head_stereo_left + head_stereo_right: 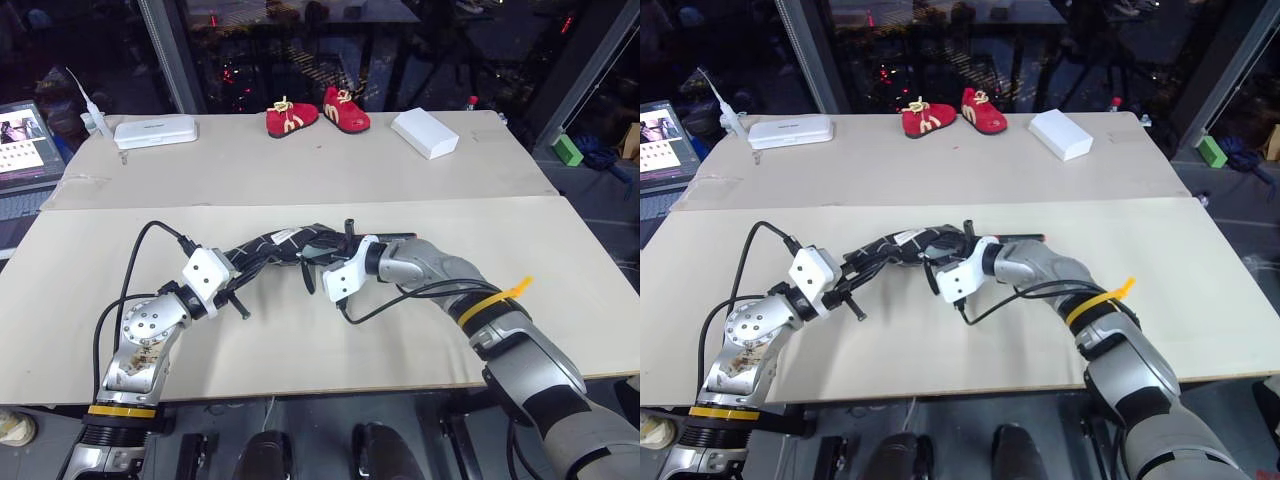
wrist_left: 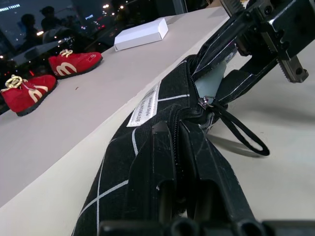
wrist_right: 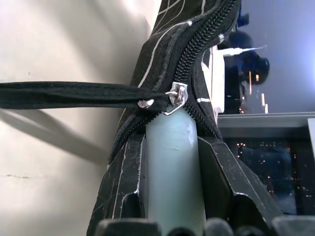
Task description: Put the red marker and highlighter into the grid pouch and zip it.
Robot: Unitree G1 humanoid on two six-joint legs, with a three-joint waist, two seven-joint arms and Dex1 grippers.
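Dark windows with small city lights stand behind a pale desk (image 1: pixel 300 340) made of two boards, one nearer the robot, one farther. On the near board, about midway between its left and right edges and closer to its far edge than its near one, the grid pouch (image 1: pixel 285 243) is held up between both arms. It is black fabric crossed by thin white grid lines, with a small white label (image 2: pixel 142 105) sewn on its side and a black zipper whose metal slider carries a black cord pull (image 2: pixel 241 132). The cord hangs loose from the slider.

The left tool (image 2: pixel 179 162) is clamped on one end of the pouch, its two black fingers (image 2: pixel 162 167) pressed together over the fabric beside the zipper line. The right tool (image 3: pixel 172 187) is at the other end, its fingers closed on the highlighter (image 3: pixel 172 167), a pale mint translucent body that stands between them with its upper part going into the pouch's opening, right under the zipper slider (image 3: pixel 176 97). The zipper teeth run apart past that point, so the mouth is open there.

I cannot make out the red marker with certainty.

Along the far board lie a pair of small red shoes (image 1: pixel 317 113), a white box (image 1: pixel 425 132) toward the far right corner, and a flat white case (image 1: pixel 155 130) toward the far left
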